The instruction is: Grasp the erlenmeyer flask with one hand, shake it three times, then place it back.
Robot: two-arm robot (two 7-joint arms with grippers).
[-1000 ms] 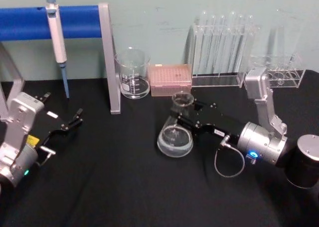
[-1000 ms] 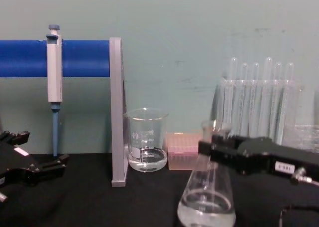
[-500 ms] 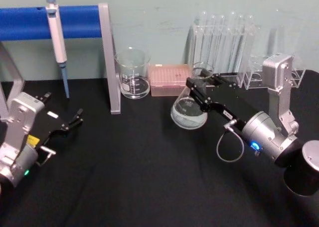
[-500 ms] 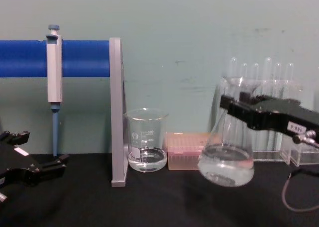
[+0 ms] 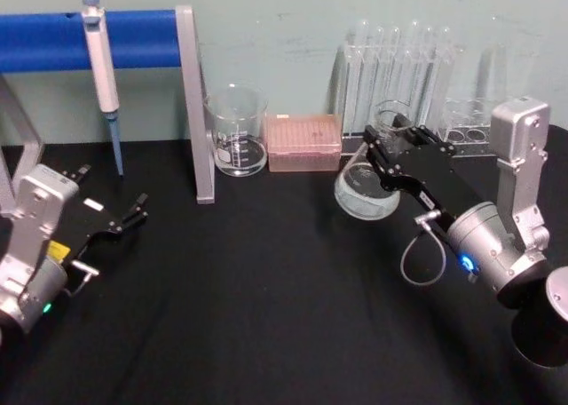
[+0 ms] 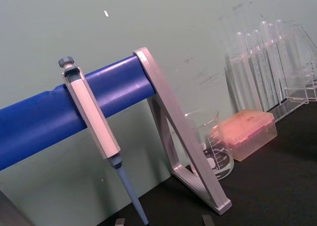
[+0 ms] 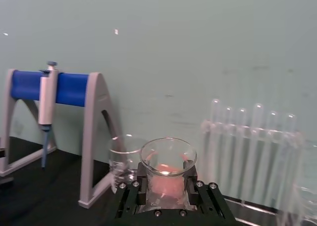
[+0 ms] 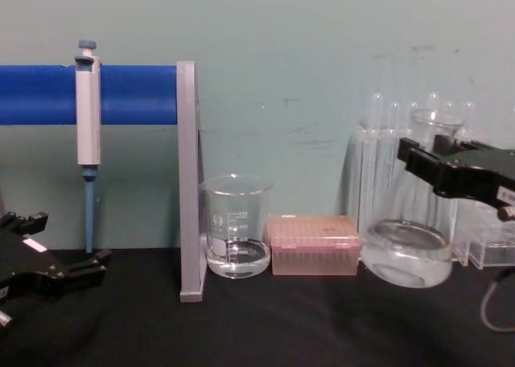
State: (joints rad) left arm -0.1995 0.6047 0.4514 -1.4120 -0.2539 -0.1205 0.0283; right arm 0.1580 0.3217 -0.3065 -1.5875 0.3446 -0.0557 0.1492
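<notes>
My left tool [image 5: 111,196] sits parked well to the left of the pink tip box [image 5: 303,142] and nearer to me, low over the black worktop [image 5: 266,316]. Its jaws stand apart and hold nothing. I judge it has no part in this job.

To the right of the tip box is the erlenmeyer flask [image 8: 406,253], and this is where the work is. My right tool [image 8: 434,167] is clenched on its neck just below the flared rim, so the grasp is done. The flask is also clear of the worktop. From the chest view its wide base hangs level with the tip box, with a gap beneath it, and the clear liquid lies in the bottom. I take this to be the shaking stage, but one moment cannot tell me how many of the three shakes are spent. Whatever remains of the shaking is still to do, and after that I must set the flask back down on the worktop.

My right arm reaches in from the right of the tip box, forearm angled up and toward the back wall. The tool points leftward, toward the tip box. The flask tips a little, its base swung toward the box and its mouth leaning away. From the right wrist view the rim stands open just above my two fingers [image 7: 130,198].
</notes>
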